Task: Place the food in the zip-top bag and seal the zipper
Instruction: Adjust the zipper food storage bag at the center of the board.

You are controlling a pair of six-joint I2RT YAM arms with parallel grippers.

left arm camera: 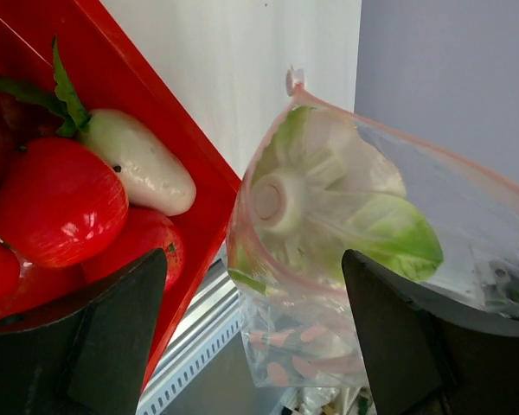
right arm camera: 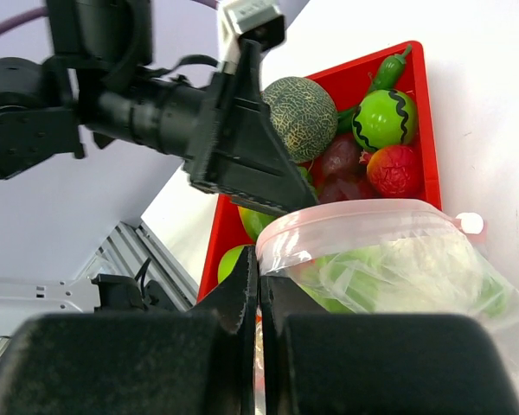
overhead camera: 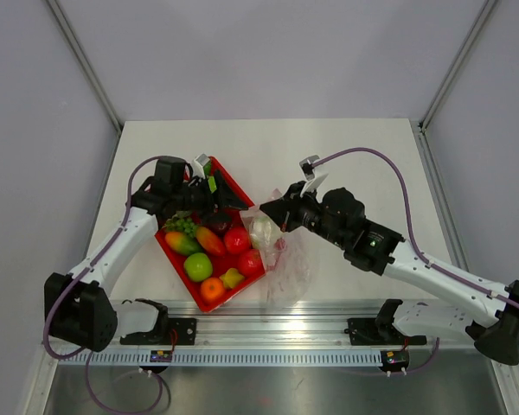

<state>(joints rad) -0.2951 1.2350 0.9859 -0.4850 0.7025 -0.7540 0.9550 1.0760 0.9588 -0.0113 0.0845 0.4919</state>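
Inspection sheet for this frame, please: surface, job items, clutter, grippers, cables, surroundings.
Surface: white table, no spills seen.
Job's things: clear crinkly zip-top bag, mouth open, pinkish-red zipper strip unsealed; pale green-white cabbage toy inside; glossy toy fruits and vegetables in the flat red tray.
Clutter: nothing seen.
Grippers: left gripper open, facing the bag mouth; right gripper shut on the bag's rim.
Cables: purple cables loop along both arms, clear of the tray and bag.
Surroundings: grey enclosure walls; aluminium rail at the near edge.
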